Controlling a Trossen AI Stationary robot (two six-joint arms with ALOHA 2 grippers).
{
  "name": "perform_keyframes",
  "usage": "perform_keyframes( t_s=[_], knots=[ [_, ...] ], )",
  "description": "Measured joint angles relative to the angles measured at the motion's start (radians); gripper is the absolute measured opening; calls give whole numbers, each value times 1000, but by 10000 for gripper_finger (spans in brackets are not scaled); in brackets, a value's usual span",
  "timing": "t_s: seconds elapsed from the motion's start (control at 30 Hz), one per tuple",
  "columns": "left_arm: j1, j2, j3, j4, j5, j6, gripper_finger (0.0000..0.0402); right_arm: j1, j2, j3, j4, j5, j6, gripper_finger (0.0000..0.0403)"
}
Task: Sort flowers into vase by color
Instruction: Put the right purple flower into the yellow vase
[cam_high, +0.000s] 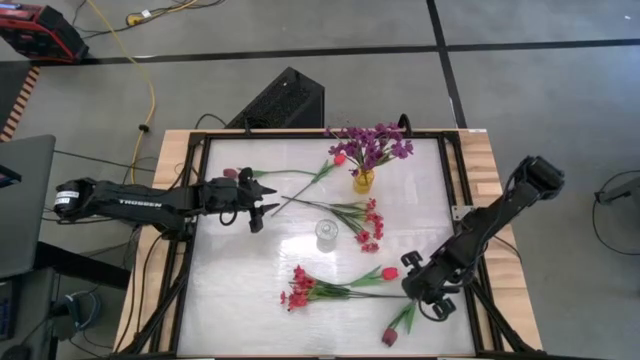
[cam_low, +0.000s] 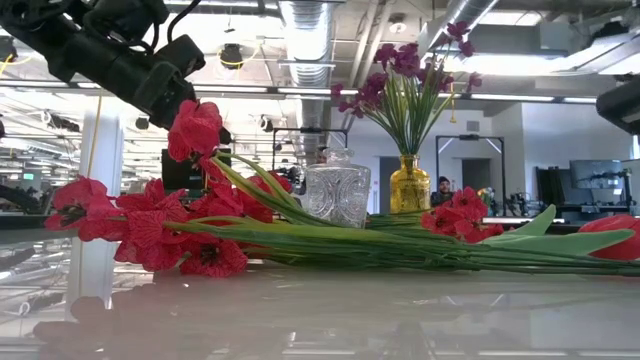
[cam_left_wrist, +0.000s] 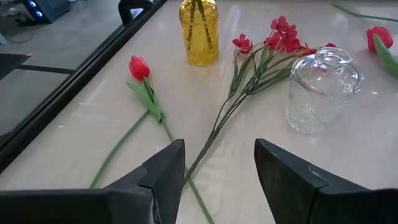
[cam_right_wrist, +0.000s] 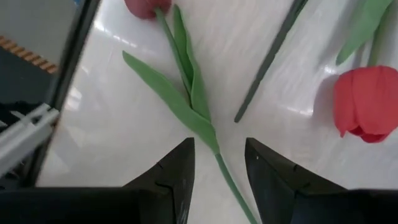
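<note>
While both grippers, left (cam_left_wrist: 216, 180) and right (cam_right_wrist: 219, 174), gape empty, these light, floppy tulips (cam_right_wrist: 186, 81) near the clear vase (cam_high: 326, 234) want pinching mid-stalk.

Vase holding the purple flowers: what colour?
Amber-yellow glass vase; clearest in the left wrist view.

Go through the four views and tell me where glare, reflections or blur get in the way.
High view: ceiling light glares off the glossy white table. Low view: the near tabletop mirrors the red flowers, and the room behind is bright. Left wrist view: soft sheen by the clear glass vase, stems sharp. Right wrist view: the red tulip and the left gripper's counterpart, the right gripper, look soft, close to the lens.
</note>
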Motion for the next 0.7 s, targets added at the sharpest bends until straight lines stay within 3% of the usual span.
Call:
perform_keyframes(
  t_s=[0.4,0.53,0.7],
  knots=[
    [0,0,0,-2,0,33,183,70,217,-4,26,-2,-8,166],
    [0,0,0,-1,-1,44,183,96,278,3,17,42,-12,163],
    [0,0,0,0,0,25,183,104,278,6,18,110,44,110]
  ],
)
